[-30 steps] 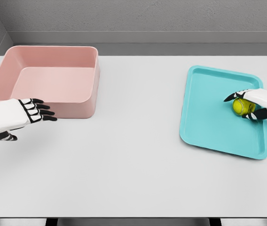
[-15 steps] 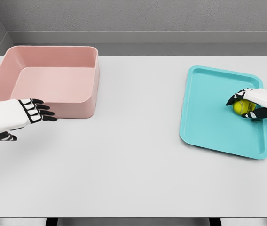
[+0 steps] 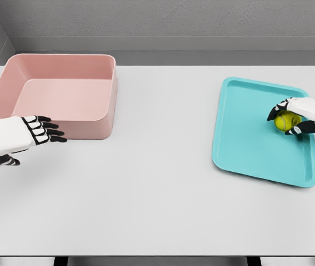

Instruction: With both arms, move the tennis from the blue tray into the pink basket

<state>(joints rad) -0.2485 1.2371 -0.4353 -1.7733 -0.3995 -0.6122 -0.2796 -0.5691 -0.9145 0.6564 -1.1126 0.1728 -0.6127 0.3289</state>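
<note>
Grasping the yellow-green tennis ball (image 3: 285,120), the right hand (image 3: 297,117) has its dark-tipped fingers curled over and around it, above the right part of the blue tray (image 3: 246,138); whether the ball touches the tray floor cannot be told. Left hand (image 3: 35,132) holds nothing, fingers extended and slightly spread, thumb below, just in front of the pink basket (image 3: 99,111) at its near wall; contact cannot be told. Basket is rectangular, deep, smooth-walled with rounded corners; tray is shallow, raised-rimmed, set askew near the right table edge. Broad bare stretch of pale matte table (image 3: 157,183) separates basket and tray.
</note>
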